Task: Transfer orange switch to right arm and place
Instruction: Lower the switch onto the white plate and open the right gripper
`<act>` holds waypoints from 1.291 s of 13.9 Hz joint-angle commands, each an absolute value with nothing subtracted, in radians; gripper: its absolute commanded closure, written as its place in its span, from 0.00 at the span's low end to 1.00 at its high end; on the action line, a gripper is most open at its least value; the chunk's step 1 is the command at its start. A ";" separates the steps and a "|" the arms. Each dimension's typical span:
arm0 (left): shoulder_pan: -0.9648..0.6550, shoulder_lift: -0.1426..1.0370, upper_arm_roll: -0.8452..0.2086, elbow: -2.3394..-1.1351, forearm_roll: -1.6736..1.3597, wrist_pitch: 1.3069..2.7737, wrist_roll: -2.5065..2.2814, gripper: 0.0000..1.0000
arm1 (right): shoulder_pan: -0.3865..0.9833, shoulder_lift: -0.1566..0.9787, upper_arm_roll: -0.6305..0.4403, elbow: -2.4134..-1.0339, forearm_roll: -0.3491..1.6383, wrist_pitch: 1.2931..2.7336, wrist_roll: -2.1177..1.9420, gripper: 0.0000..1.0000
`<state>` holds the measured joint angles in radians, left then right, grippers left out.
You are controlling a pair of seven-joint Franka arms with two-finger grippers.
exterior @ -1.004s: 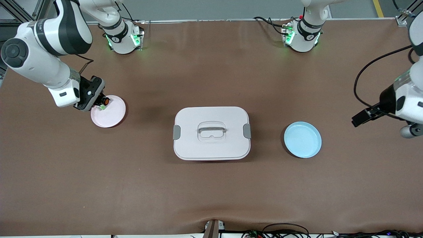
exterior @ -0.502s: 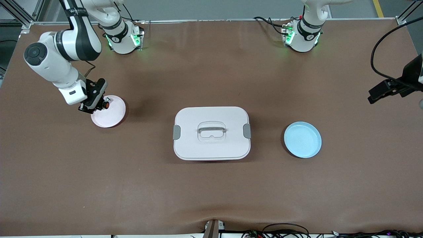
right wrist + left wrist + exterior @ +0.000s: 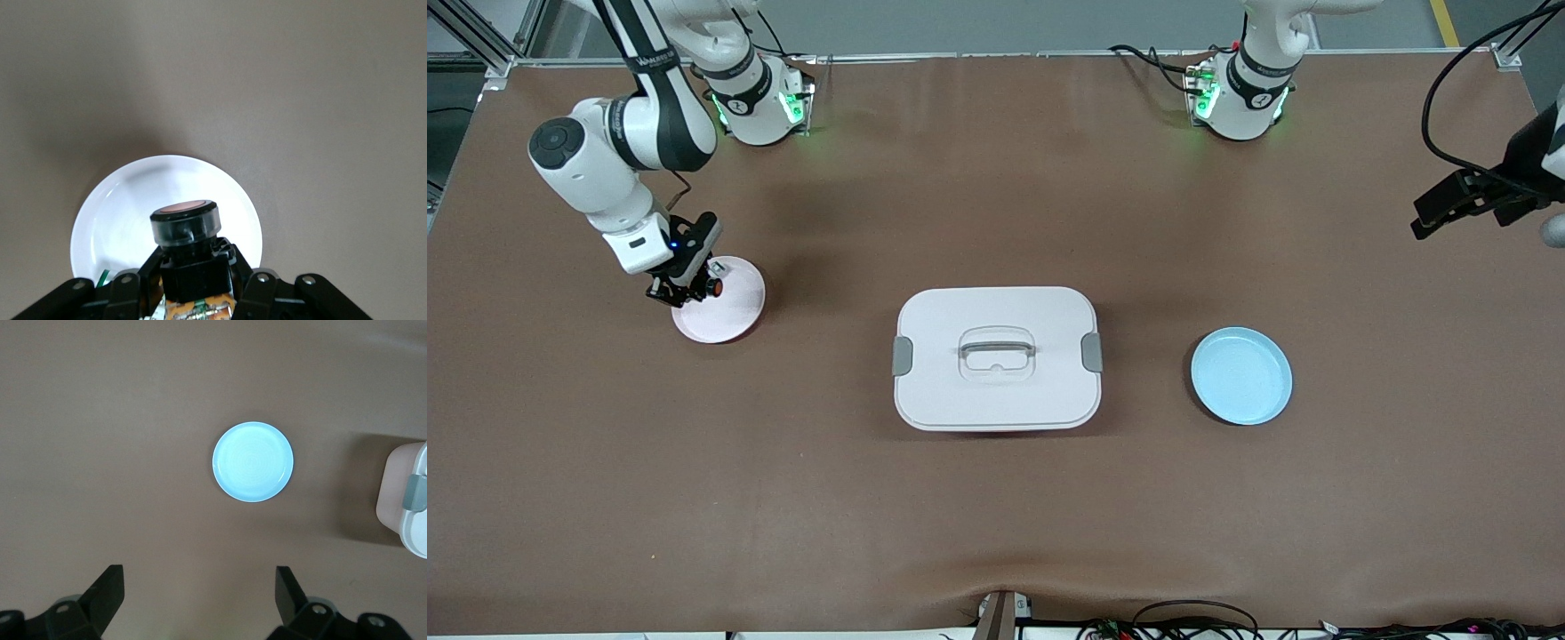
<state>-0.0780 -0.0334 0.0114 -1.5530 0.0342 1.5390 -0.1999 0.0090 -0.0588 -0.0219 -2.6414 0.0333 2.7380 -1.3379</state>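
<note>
Nearest your front camera sit the blue plate (image 3: 1241,375) and the lidded white box (image 3: 996,357). Slightly farther, at the right arm's end, you see the right gripper (image 3: 690,289) over the pink plate (image 3: 729,316), clenched on the orange switch (image 3: 713,286). Your right wrist view shows what the front cannot: the switch's black body pinched between the fingers (image 3: 150,273). The left gripper (image 3: 200,590), released wide, hangs high over the table's left-arm end, above the blue plate.
</note>
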 commanded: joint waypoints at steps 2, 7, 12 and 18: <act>-0.094 -0.107 0.026 -1.651 0.018 1.592 -0.183 0.00 | -0.021 0.055 -0.006 -2.661 0.018 2.864 -1.356 1.00; -0.092 -0.104 0.005 -1.647 0.018 1.585 -0.183 0.00 | -0.026 0.179 -0.006 -2.660 0.018 2.983 -1.355 1.00; -0.092 -0.101 -0.018 -1.647 0.017 1.586 -0.150 0.00 | -0.026 0.235 -0.006 -2.655 0.018 3.023 -1.355 1.00; -0.092 -0.098 -0.029 -1.647 0.015 1.594 -0.147 0.00 | -0.028 0.258 -0.005 -2.649 0.031 3.023 -1.313 0.01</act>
